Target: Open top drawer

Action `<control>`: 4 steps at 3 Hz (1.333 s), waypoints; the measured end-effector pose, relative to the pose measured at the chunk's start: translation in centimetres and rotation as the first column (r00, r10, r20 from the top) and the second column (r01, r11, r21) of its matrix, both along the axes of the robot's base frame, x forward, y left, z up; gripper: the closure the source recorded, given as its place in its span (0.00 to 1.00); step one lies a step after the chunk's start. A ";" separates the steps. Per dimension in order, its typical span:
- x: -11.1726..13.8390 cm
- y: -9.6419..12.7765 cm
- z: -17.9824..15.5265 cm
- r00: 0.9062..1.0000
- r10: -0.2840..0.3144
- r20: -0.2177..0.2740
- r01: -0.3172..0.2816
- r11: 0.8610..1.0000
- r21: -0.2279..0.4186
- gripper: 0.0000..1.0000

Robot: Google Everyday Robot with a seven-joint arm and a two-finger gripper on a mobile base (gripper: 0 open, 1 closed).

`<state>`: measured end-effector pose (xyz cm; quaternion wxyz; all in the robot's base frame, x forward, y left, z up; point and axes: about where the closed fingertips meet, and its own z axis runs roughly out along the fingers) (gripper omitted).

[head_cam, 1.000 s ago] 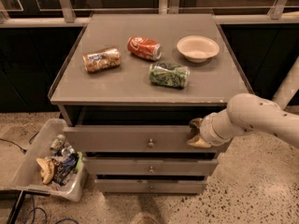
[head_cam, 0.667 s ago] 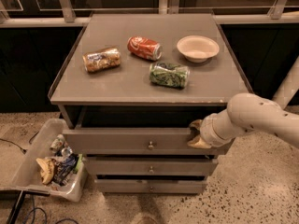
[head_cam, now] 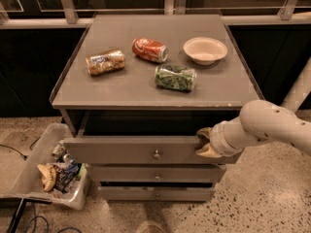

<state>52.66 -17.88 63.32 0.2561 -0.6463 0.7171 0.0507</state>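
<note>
Floor: pale speckled stone floor [head_cam: 272, 198] under a dark wall with light window bars [head_cam: 68, 4] along the back
Cabinet: grey three-drawer cabinet, its flat grey worktop [head_cam: 136, 89] has a low raised lip along the sides
Top drawer: the top drawer [head_cam: 121, 150], the widest of the three with a flat grey front, stands pulled out a little from the cabinet, a dark gap showing above and behind its front
Knob: small round metal knob [head_cam: 156, 154] at the centre of that front, untouched
Gripper: the gripper [head_cam: 206, 142] on the cream, round-bodied robot arm [head_cam: 272, 125] comes in from the right and sits at the right end of the top drawer's front
Fingers: the tan fingers [head_cam: 204, 132] are closed in on that right end, one tip at the upper edge of the front, the other against its face lower down
Lower drawers: narrower grey middle drawer front [head_cam: 121, 174] and grey bottom drawer front [head_cam: 121, 193], each with a small knob, sit further back than the top one
On the worktop: red soda can [head_cam: 149, 50] lying on its side near the middle rear, crumpled golden-brown can [head_cam: 105, 62] lying to its left, green patterned can [head_cam: 175, 77] lying in front of the red one, shallow cream paper bowl [head_cam: 205, 50] upright at the right rear; all are apart from each other
Beside the cabinet: clear plastic bin [head_cam: 29, 174] on the floor at the left, filled with mixed wrappers and packets
Cables: dark cables [head_cam: 24, 217] on the floor by the bin
</note>
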 end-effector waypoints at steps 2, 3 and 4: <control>-0.7 -0.2 0.0 1.000 0.001 0.002 -0.001 1.000 0.008 0.59; -0.7 -0.2 0.0 1.000 0.001 0.002 -0.001 1.000 0.008 0.62; -0.7 -0.2 0.0 1.000 0.001 0.002 -0.001 1.000 0.008 0.85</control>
